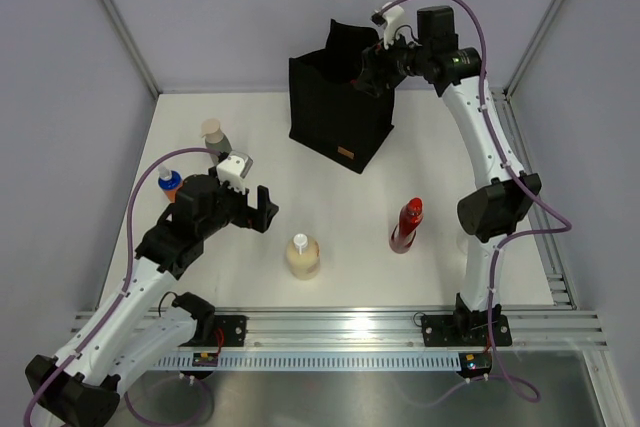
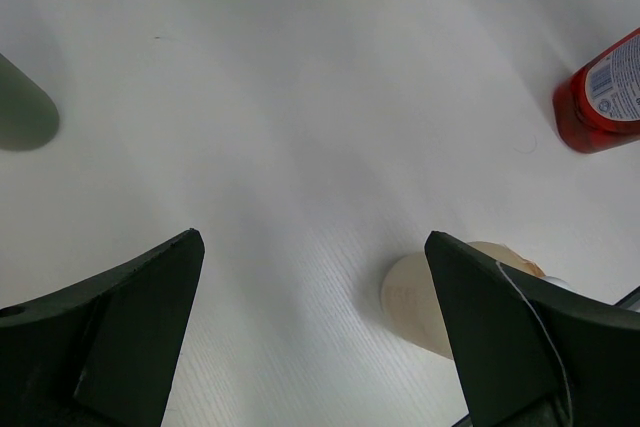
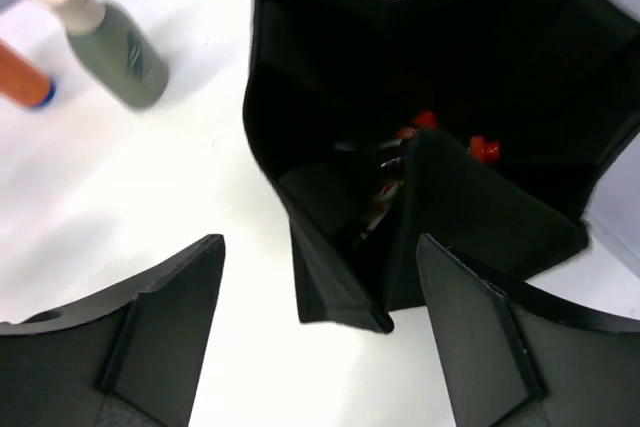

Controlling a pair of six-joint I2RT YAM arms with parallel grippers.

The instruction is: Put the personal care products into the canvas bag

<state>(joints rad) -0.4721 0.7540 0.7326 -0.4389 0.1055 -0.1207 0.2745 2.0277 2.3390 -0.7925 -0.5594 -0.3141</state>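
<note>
As the right gripper hangs spread and empty over the boxy black canvas bag, a drop-off is judged finished. Next, the squat beige plastic bottle, just beside the wide-spread left gripper, should be straddled and clamped.

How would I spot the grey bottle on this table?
Start at the black bag at the back of the table. Left of it are two bottles near the edge. The grey bottle is the farther one, beige-capped; the orange bottle is blue-capped.
</note>
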